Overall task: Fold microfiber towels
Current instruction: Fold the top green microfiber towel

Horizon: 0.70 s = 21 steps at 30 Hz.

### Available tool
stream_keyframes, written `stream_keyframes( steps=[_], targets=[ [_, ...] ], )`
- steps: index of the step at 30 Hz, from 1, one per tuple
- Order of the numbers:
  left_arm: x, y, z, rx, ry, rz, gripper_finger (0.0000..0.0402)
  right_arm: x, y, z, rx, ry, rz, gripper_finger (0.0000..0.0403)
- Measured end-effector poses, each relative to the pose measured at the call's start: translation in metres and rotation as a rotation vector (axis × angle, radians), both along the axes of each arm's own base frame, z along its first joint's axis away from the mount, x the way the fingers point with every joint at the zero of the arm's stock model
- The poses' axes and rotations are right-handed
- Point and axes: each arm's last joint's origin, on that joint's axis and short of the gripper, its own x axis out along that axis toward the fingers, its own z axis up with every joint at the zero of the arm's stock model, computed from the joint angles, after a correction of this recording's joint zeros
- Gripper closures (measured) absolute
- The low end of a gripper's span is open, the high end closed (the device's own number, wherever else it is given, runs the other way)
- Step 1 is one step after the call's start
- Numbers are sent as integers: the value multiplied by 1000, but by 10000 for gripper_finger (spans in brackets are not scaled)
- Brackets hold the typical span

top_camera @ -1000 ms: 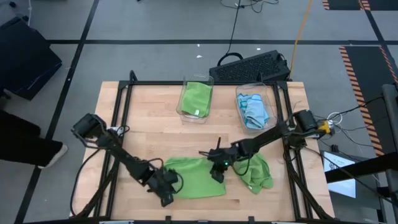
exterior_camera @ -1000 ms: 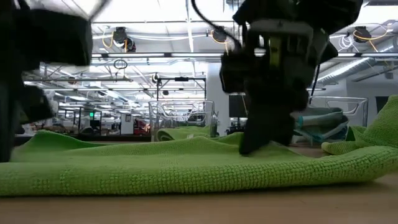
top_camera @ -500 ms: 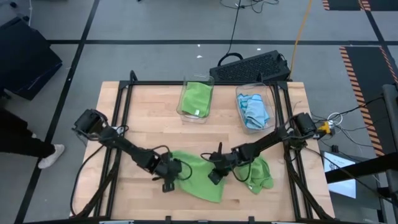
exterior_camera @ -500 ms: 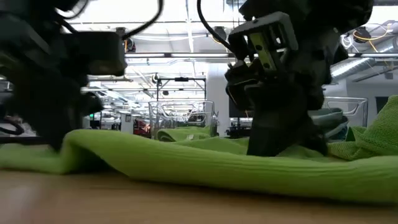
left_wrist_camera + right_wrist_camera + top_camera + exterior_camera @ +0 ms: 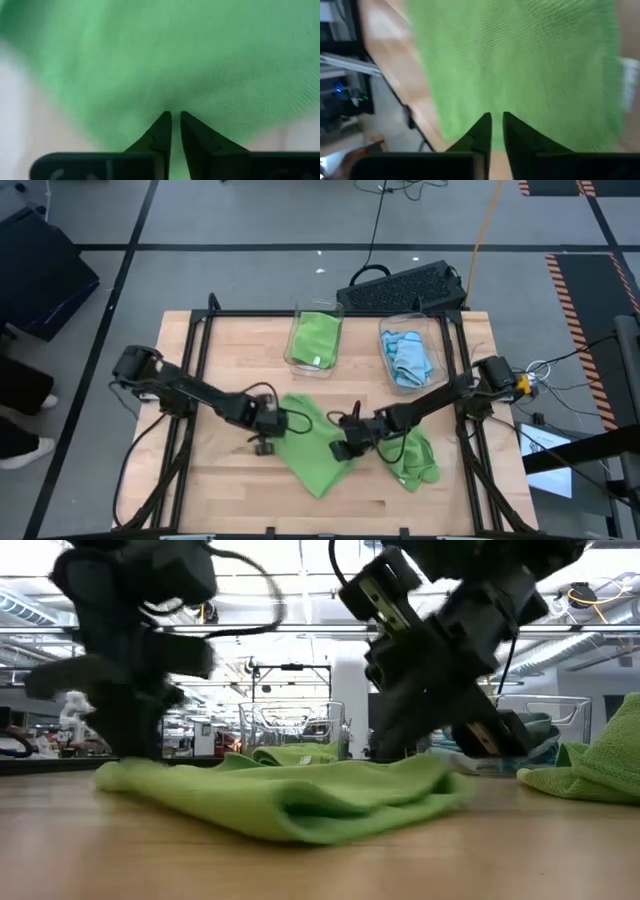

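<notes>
Since a second ago the green towel [image 5: 315, 452] has changed shape and place: it lay then as a wide flat sheet along the table's front edge, and now it is a narrower, folded, diamond-like piece drawn back toward the middle of the wooden table [image 5: 230, 360], one corner pointing to the front. The left arm has swung inward and away from the front edge with it. The left gripper [image 5: 266, 432] sits at the towel's left edge, and the right gripper [image 5: 342, 448] at its right edge, so the cloth lies between the two. In each wrist view the two dark fingers stand almost together with only a thin slit between them, their tips right at the green pile [image 5: 170, 65]; whether either pair pinches cloth I cannot tell, as the tips meet the fabric in a blur. A second, crumpled green towel [image 5: 418, 457] lies just right of the right gripper, near the table's right side. At the back stand two clear bins, one [image 5: 315, 338] with a folded green towel inside and one [image 5: 408, 350] holding light blue towels. In the low view the folded towel [image 5: 300, 795] shows a doubled front edge, while the grippers above it are smeared dark shapes whose fingers cannot be made out.
</notes>
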Motion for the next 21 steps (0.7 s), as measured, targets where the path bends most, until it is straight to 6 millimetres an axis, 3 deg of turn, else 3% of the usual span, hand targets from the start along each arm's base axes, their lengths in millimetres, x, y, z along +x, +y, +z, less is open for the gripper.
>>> stream_keyframes(
  steps=[4, 9, 14, 17, 21],
  targets=[
    [-16, 14, 33, 19, -34, 104, 342, 0, -20, 16, 12, -10, -42, 308],
    [-37, 22, 57, -72, -76, 426, 316, 0, -51, 41, -10, -90, -102, 223],
    [-34, 13, 54, -333, -277, 779, 296, -1, -74, 49, -81, -118, -102, 173],
    [-15, -1, 52, -562, -540, 723, 297, -4, -81, 49, -117, -113, -51, 172],
    [5, -15, 39, -598, -706, 579, 319, -7, -87, 45, -151, -90, 40, 189]
  ],
)
